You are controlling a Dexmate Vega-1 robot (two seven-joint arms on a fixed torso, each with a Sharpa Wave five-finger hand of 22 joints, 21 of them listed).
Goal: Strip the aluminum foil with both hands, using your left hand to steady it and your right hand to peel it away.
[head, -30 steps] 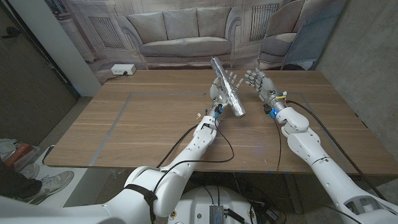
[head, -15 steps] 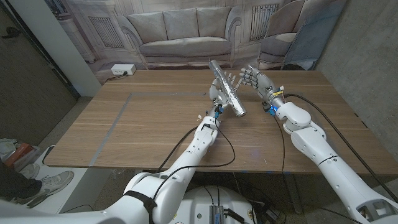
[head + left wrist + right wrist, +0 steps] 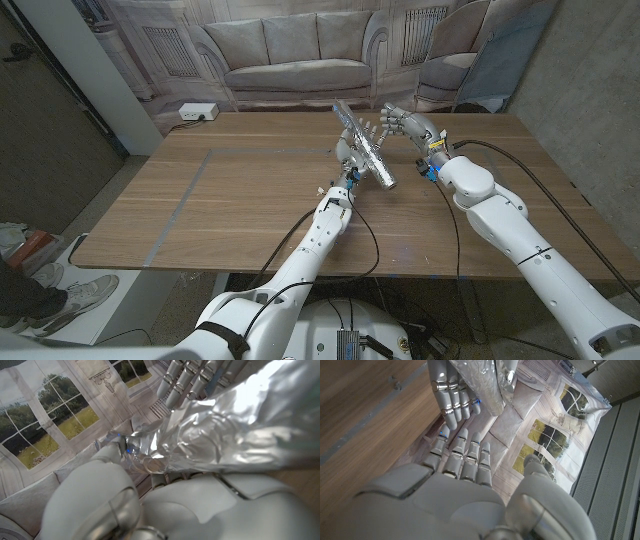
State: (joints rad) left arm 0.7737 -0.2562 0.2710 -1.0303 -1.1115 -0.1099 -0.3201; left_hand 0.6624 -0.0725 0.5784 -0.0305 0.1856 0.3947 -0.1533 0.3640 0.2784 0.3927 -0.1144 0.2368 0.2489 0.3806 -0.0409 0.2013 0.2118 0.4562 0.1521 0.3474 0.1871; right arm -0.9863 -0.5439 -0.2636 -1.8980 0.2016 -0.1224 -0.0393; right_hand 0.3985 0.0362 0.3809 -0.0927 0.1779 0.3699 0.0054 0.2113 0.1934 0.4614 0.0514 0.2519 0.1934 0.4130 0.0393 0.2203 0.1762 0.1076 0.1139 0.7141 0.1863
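A wooden table (image 3: 250,190) stands before a printed backdrop (image 3: 290,45) of a sofa and tall windows, with a white power strip (image 3: 195,112) at the table's far edge and a dark panel (image 3: 50,110) to the left. A person's shoe (image 3: 85,293) shows on the floor at the lower left corner.

Above the table's far middle, the left hand (image 3: 352,150) grips a foil-wrapped roll (image 3: 366,150), its fingers (image 3: 187,375) part open behind the crinkled aluminum foil and reaching past it on the far side. The roll tilts, its upper end toward the backdrop, its lower end toward the robot and off the table.

The right hand (image 3: 405,124) hovers just beside the roll's upper part, fingers (image 3: 465,457) straight, slightly apart and holding nothing. In the right wrist view its fingertips point at the left hand's fingers and nearly meet them; whether they touch cannot be told.
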